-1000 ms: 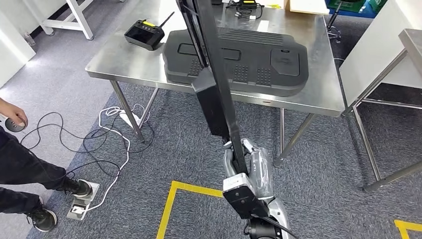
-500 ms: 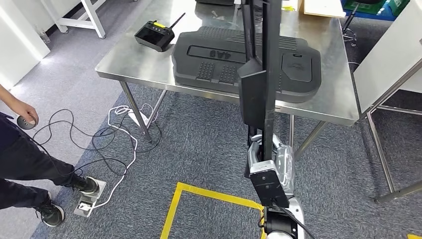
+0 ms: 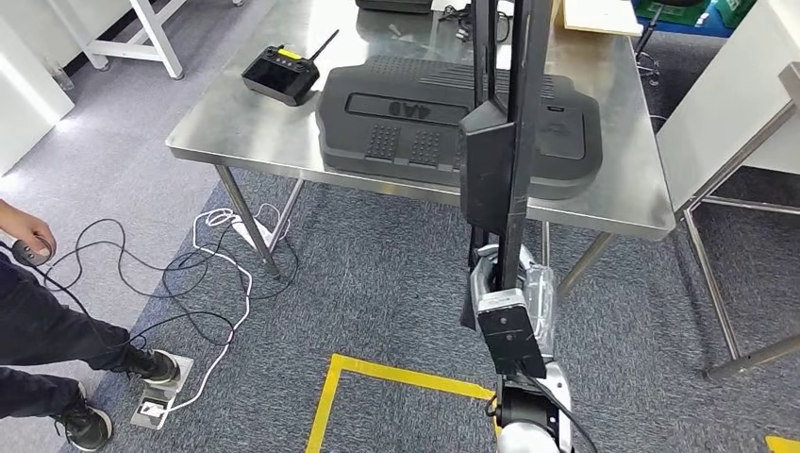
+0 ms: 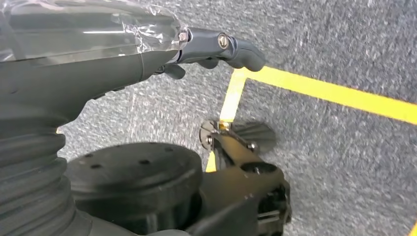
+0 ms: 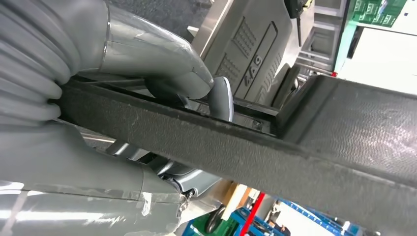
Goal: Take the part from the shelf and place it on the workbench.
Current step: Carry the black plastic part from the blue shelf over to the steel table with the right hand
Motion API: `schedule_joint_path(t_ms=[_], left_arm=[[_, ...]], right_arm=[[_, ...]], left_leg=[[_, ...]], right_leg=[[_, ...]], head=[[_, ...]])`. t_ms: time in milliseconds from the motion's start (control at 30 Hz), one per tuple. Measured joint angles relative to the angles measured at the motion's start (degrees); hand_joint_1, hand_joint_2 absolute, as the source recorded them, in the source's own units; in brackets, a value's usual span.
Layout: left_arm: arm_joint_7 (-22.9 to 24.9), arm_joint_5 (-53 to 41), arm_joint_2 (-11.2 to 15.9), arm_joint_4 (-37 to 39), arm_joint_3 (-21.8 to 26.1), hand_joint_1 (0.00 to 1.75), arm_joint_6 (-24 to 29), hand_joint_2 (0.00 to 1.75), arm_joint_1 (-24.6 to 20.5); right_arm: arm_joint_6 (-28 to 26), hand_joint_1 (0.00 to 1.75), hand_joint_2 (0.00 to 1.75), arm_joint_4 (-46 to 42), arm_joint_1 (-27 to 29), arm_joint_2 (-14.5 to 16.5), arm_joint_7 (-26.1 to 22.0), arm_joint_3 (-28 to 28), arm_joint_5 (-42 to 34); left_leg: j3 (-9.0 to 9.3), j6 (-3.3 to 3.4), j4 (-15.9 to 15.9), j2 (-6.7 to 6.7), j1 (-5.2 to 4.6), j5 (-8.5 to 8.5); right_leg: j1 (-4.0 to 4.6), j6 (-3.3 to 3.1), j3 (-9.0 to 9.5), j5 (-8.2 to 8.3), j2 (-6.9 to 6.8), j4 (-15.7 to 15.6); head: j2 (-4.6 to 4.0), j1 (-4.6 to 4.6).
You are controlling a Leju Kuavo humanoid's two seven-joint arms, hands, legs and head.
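The long black part (image 3: 503, 142) stands upright before the steel tabletop (image 3: 255, 123), gripped by the right robot hand (image 5: 162, 83), above the floor. A second black part (image 3: 415, 123) (moulded, ribbed) lies on that tabletop beside a controller (image 3: 278, 74). The left robot hand (image 4: 216, 46) hangs over carpet with fingers curled, holding nothing.

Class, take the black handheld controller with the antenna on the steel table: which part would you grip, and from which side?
Grip the black handheld controller across its broad body, coming down from above, since it lies flat on the steel table. Avoid the thin antenna sticking out from it.
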Motion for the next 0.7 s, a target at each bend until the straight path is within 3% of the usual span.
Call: schedule_joint_path(t_ms=[67, 133, 167, 200, 267, 300, 367, 400, 533, 600, 667, 700], left_arm=[[0.0, 0.0, 0.0, 0.0, -0.1, 0.0, 0.2, 1.75, -0.1], [0.0, 0.0, 0.0, -0.1, -0.2, 0.0, 0.2, 1.75, -0.1], [0.0, 0.1, 0.0, -0.1, -0.2, 0.0, 0.2, 1.75, -0.1], [0.0, 0.1, 0.0, -0.1, -0.2, 0.0, 0.2, 1.75, -0.1], [0.0, 0.1, 0.0, -0.1, -0.3, 0.0, 0.2, 1.75, -0.1], [0.0, 0.1, 0.0, -0.1, -0.3, 0.0, 0.2, 1.75, -0.1], [0.0, 0.1, 0.0, -0.1, -0.3, 0.0, 0.3, 1.75, -0.1], [0.0, 0.1, 0.0, -0.1, -0.3, 0.0, 0.3, 1.75, -0.2], [0.0, 0.1, 0.0, -0.3, -0.4, 0.0, 0.3, 1.75, -0.3], [0.0, 0.0, 0.0, -0.3, -0.5, 0.0, 0.3, 1.75, -0.4], [0.0, 0.0, 0.1, -0.3, -0.7, 0.0, 0.3, 1.75, -0.4], [0.1, 0.0, 0.1, -0.3, -0.8, 0.0, 0.3, 1.75, -0.4]], right_arm=[[0.0, 1.75, 1.75, 0.0, 0.0, 0.2, -0.5, -0.8, -0.2], [0.0, 1.75, 1.75, 0.0, 0.1, 0.3, -0.8, -1.7, -0.3], [0.0, 1.75, 1.75, 0.0, 0.3, 0.4, -0.9, -2.1, -0.3], [0.0, 1.75, 1.75, 0.1, 0.4, 0.5, -0.9, -2.5, -0.3], [0.0, 1.75, 1.75, 0.2, 0.5, 0.6, -0.9, -3.1, -0.3], [0.0, 1.75, 1.75, 0.2, 0.6, 0.7, -0.9, -3.3, -0.3], [0.0, 1.75, 1.75, 0.2, 0.5, 0.8, -1.0, -3.8, -0.1], [0.0, 1.75, 1.75, 0.3, 0.5, 0.9, -1.0, -4.0, 0.1], [0.0, 1.75, 1.75, 0.3, 0.4, 1.1, -0.7, -4.8, 1.2], [0.0, 1.75, 1.75, 0.3, 0.2, 1.2, -0.5, -5.2, 1.9], [0.0, 1.75, 1.75, 0.3, -0.1, 1.2, 0.0, -5.4, 2.6], [0.0, 1.75, 1.75, 0.3, -0.2, 1.2, 0.3, -5.5, 2.9]], left_leg=[[0.38, 0.67, -0.5, 0.05, 0.23, 0.01], [0.55, 1.13, -0.6, 0.09, 0.25, -0.15], [0.61, 1.24, -0.6, 0.08, 0.22, -0.27], [0.74, 1.31, -0.5, 0.05, 0.19, -0.41], [1.24, 1.23, -0.5, -0.08, 0.18, -0.77], [1.64, 1.07, -0.5, -0.15, 0.18, -1.04], [2.22, 0.52, -0.5, -0.24, 0.04, -1.56], [2.38, 0.21, -0.5, -0.24, -0.02, -1.74], [2.56, -0.99, 0.1, -0.15, -0.02, -2.59], [0.59, -1.44, 4.9, -0.08, 0.01, -5.1], [-3.6, -1.7, 12.8, -0.05, 0.01, -8.25], [-5.35, -1.76, 15.6, -0.05, 0.02, -8.87]], right_leg=[[-0.14, 0.56, -1.23, -1.85, 0.01, 3.0], [-0.26, 0.94, -5.15, -4.97, 0.0, 10.3], [-0.3, 1.06, -7.29, -5.95, 0.0, 13.9], [-0.33, 1.11, -8.75, -5.92, 0.0, 15.9], [-0.35, 0.96, -8.61, -2.83, -0.01, 13.7], [-0.35, 0.78, -7.15, -0.33, -0.01, 9.7], [-0.1, 0.42, -4.46, 2.47, 0.04, 3.2], [0.04, 0.24, -3.65, 2.93, 0.1, 1.3], [-0.05, -0.92, -3.03, 2.55, 0.24, 0.3], [-0.23, -1.59, -2.51, 2.46, 0.03, 0.0], [-0.14, -2.04, -2.21, 2.14, -0.12, 0.0], [-0.1, -2.11, -2.05, 1.99, -0.13, 0.0]], head=[[0.0, 0.43], [0.0, 1.18], [0.0, 1.48], [0.0, 1.69], [0.0, 2.09], [0.0, 2.35], [0.0, 2.63], [0.0, 2.64], [0.0, 2.05], [0.0, 1.39], [0.0, 0.66], [0.0, 0.48]])
